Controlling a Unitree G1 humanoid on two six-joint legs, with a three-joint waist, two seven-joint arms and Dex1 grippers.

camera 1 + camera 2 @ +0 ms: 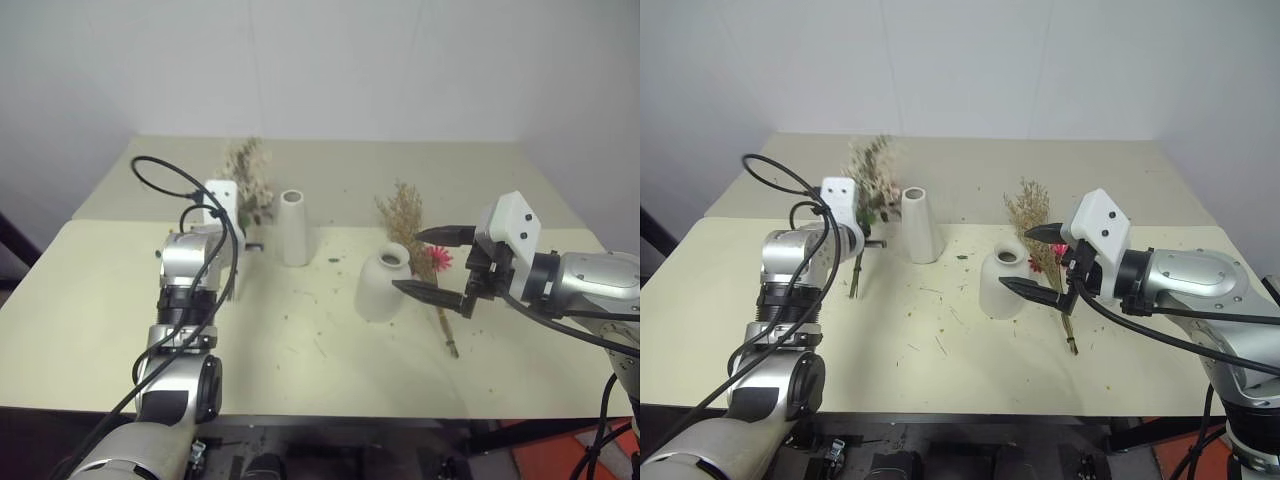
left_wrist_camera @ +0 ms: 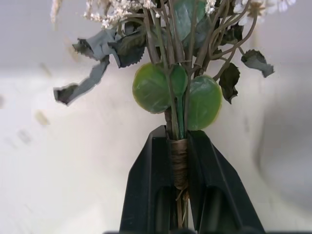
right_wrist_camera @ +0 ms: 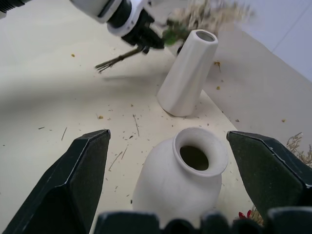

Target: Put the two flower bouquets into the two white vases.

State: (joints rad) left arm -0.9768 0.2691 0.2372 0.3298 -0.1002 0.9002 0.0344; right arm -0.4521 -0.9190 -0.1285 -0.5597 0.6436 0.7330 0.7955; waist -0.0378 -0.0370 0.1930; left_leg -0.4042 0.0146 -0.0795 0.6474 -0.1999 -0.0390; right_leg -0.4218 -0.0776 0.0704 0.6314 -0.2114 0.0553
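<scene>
Bouquet [image 2: 175, 92] sits clamped by its wrapped stem in my left gripper [image 2: 178, 161], left of centre beside the cone vase [image 1: 293, 227]. Right gripper [image 1: 432, 262] gapes empty. I should keep the stem vertical over that mouth.

On the counter [image 1: 300, 350], the tall vase [image 1: 293, 227] stands at about 11 o'clock of the squat vase [image 1: 383, 285], apart from it. The leafy bouquet [image 1: 249, 180] sits at 9 o'clock of the tall vase, its stems clamped in the left hand [image 1: 243, 243] above the counter. The dry sprigs [image 1: 412, 232] lie on the counter just at 3 o'clock of the squat vase, behind the right hand [image 1: 422, 262], whose spread fingers [image 3: 83, 165] flank the squat vase's neck.
</scene>
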